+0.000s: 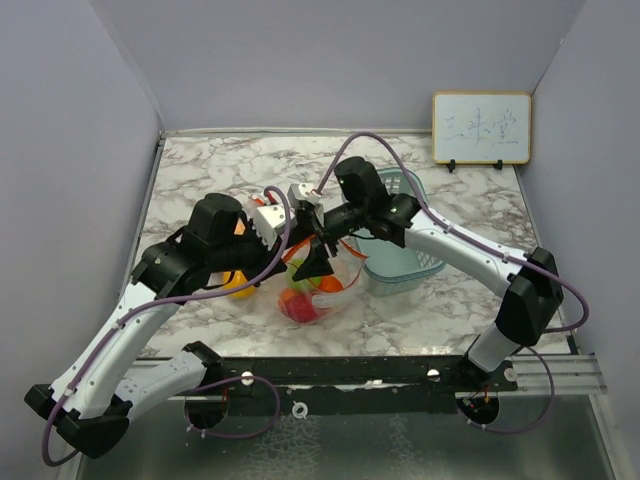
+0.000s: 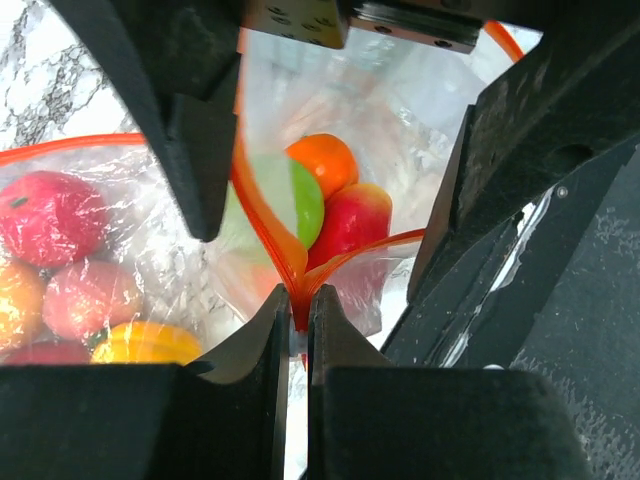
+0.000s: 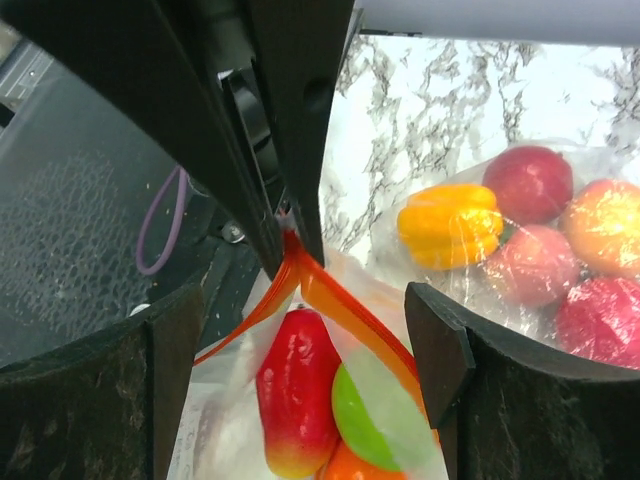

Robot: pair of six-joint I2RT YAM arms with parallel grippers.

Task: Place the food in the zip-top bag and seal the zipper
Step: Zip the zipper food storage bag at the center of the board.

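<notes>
Jaws of the left gripper [image 2: 296, 325] are pressed together on one end of the zipper [image 2: 262, 225], pinching the orange-red strip where its two sides meet. From that corner the strips part into a V, so the mouth is not yet sealed. The pinch probably anchors the end so the other arm can run along the strip.

The right gripper [image 3: 305, 335] stands wide open and holds nothing. One finger sits on each side of the bag mouth, likely placed to close on the strip next to the pinch.

The zip-top bag [image 1: 312, 300] hangs between the two grippers at the middle of the table [image 1: 200, 170], just left of the teal basket [image 1: 400, 250]. The food [image 2: 322, 162] is inside it: an orange piece, a green one and a red one below the mouth. More toy fruit [image 2: 50, 215] lies under clear plastic to one side; I cannot tell whether that is the same bag.

A small whiteboard [image 1: 481, 127] at the far right carries faint handwritten characters, too pale to read with confidence
</notes>
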